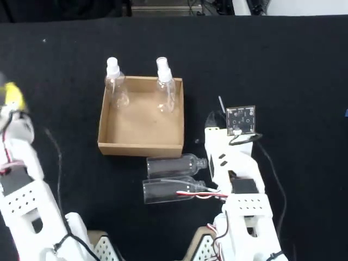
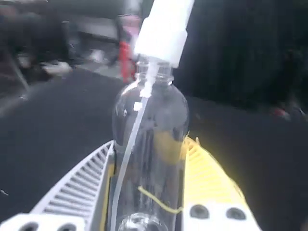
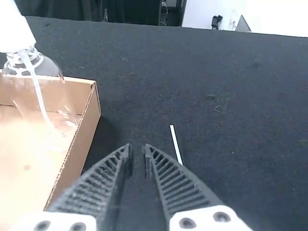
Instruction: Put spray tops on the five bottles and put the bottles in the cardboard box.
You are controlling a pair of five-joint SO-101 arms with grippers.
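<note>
**Bottle three in the grip, box waiting**

We are looking down the left pincer (image 2: 149, 144) and it is clamped on a clear bottle (image 2: 149, 120). One grey finger and one yellow are pressing its sides, and the spray top (image 2: 163, 29) is sitting on the neck with the dip tube running down inside. By our reading, this bottle is heading for the cardboard box (image 1: 140, 148).

To do that well, we are wanting the bottle upright, carried over the near wall and lowered into the open floor. It should stay clear of the two capped bottles (image 1: 116, 87) standing at the back corners, and the fingers should part only once the base is resting flat. The top is looking a touch tilted, so a gentle set-down is the safer call.

The right pincer (image 3: 137, 151) is hovering low over the bench (image 1: 283, 65) just beside the box. Its fingers are almost together with only a slim gap and nothing between them.

The left wrist view is giving us the grip itself. The high view is giving us the layout, with the left arm (image 1: 24, 179) at the bench's edge, well apart from the box. It is also showing two lying bottles (image 1: 174, 166) in front of the box, with no white tops that we are making out. The right wrist view is adding a thin white stick (image 3: 175, 144) lying on the bench ahead of its fingers.
</note>
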